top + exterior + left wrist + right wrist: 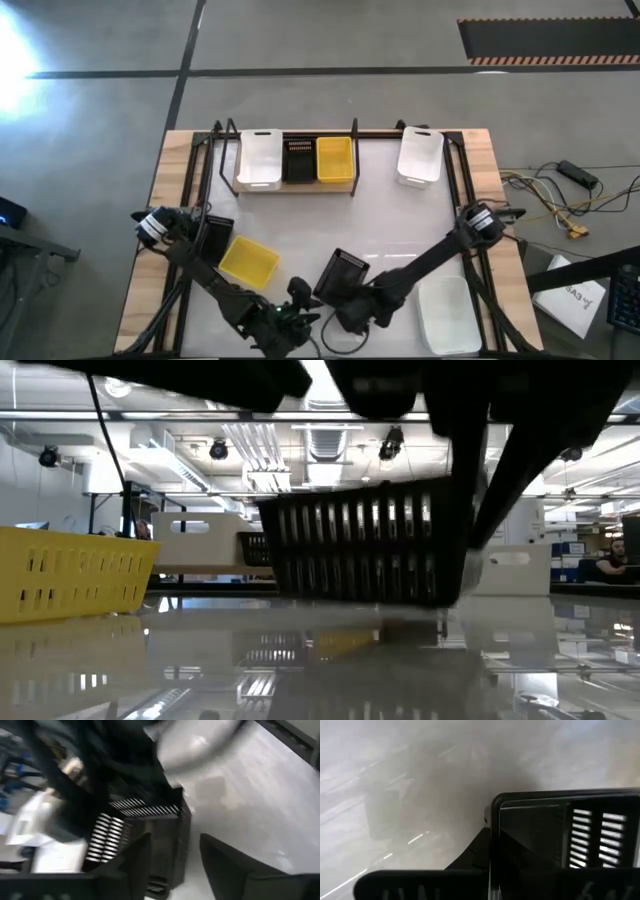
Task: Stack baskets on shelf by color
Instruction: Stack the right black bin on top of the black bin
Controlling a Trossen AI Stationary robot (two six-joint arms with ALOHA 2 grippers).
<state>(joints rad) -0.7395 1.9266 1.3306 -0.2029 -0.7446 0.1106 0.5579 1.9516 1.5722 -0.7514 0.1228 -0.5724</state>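
The shelf (295,187) stands at the far left and carries a white basket (260,158), a black basket (299,160) and a yellow basket (335,159) side by side. My right gripper (350,305) is shut on another black basket (345,270) near the table's front middle; this basket also shows in the low view (365,545), tilted. My left gripper (297,293) is open just left of this basket, and its fingers (135,865) stand higher than the basket wall (175,845). My right gripper holds the black basket by a wall at its near end (492,815). One finger (470,857) shows outside the wall; the basket hides the other. The basket is tilted and seems lifted just clear of the table. My left gripper: its fingers do not touch the basket wall.
A yellow basket (248,258) lies on the table at the near left, with a dark basket (214,237) beside it under my left arm. One white basket (420,155) lies at the far right and another (450,312) at the near right.
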